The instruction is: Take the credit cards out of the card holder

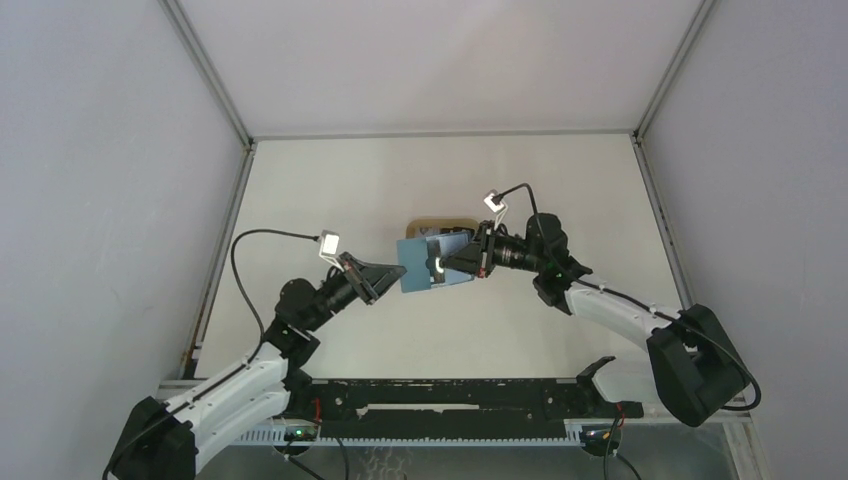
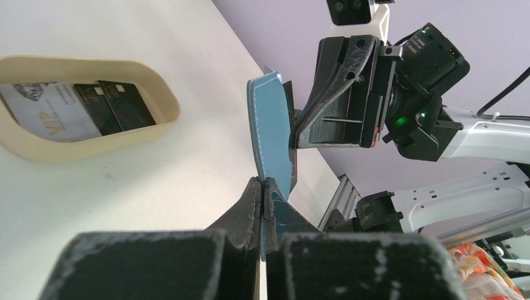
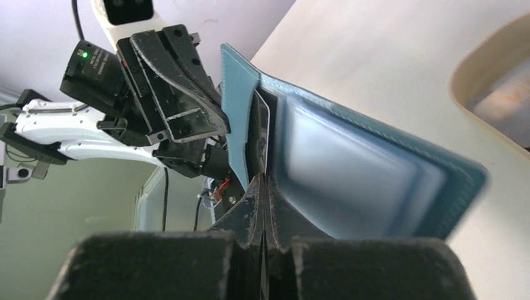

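The teal-blue card holder (image 1: 420, 268) hangs open above the table between both arms. My left gripper (image 2: 264, 183) is shut on its lower edge, and the holder (image 2: 273, 140) rises edge-on from the fingertips. My right gripper (image 3: 263, 180) is shut on the edge of a dark credit card (image 3: 262, 128) that sticks out of a pocket of the holder (image 3: 369, 175). From above, the left gripper (image 1: 397, 272) meets the holder's left side and the right gripper (image 1: 447, 263) reaches over its right half to the card at its middle. A white card (image 2: 44, 111) and two black cards (image 2: 119, 105) lie in the tan tray.
The tan oval tray (image 2: 94, 149) sits on the table just behind the holder, partly hidden in the top view (image 1: 440, 221). Its rim shows blurred in the right wrist view (image 3: 481, 69). Grey walls enclose the table on three sides.
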Tool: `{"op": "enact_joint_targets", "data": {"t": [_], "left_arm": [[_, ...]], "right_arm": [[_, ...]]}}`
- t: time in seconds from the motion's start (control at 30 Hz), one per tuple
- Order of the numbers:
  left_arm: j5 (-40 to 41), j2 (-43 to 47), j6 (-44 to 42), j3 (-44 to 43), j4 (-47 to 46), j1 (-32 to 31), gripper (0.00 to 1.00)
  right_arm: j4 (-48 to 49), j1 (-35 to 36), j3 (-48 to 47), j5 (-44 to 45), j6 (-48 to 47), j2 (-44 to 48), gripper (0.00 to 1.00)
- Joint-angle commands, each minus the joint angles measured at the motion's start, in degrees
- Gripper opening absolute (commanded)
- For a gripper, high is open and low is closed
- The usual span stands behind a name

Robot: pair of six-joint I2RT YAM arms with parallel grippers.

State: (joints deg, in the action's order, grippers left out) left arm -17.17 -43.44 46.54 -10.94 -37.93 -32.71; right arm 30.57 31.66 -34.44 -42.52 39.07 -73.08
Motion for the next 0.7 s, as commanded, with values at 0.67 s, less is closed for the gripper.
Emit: {"op": "enact_joint_targets", "data": {"t": [0.67], "left_arm": [[3.07,3.67,1.70,4.84,1.55,5.05,0.00]], "right_arm": [[-16.26,-8.49,-4.04,5.32,-7.42,-1.81,0.00]]}}
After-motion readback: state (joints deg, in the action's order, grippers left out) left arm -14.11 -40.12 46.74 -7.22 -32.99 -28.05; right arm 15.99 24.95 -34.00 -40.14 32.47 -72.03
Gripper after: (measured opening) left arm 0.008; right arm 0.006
